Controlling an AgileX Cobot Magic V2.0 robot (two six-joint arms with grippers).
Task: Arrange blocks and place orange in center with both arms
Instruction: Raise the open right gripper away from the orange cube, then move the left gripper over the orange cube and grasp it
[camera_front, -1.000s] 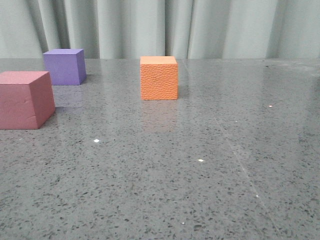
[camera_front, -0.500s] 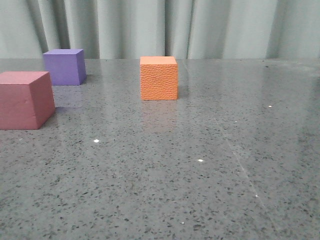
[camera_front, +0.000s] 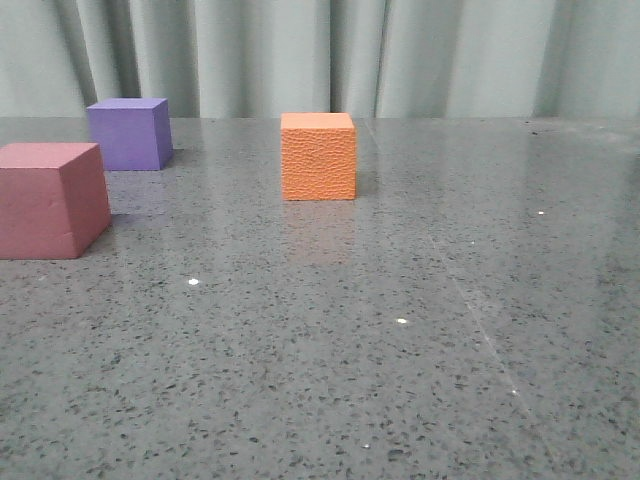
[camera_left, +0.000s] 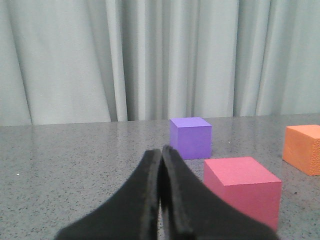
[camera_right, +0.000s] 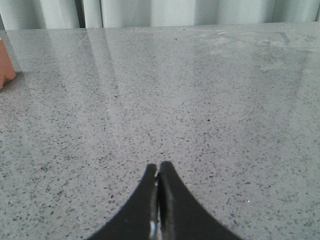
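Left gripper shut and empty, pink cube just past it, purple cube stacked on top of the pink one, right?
Not stacked. The left wrist view shows the purple cube standing on the table behind the pink cube, apart from it; the front view shows the gap too. The rest holds: left gripper shut and empty.

matte foam cubes on polished speckled stone.
orange cube (camera_front: 318, 156) rough and pebbled like leather grain; pink-red cube (camera_front: 52, 199) matte, faintly creased on its front face; purple cube (camera_front: 128, 133) matte and smooth. grey table (camera_front: 400, 330) glossy, flecked dark and white like granite, mirroring the cubes faintly. pale curtain (camera_front: 300, 55) of soft cloth in matte folds. left gripper (camera_left: 161, 165) and right gripper (camera_right: 158, 172) dull black, not shiny.
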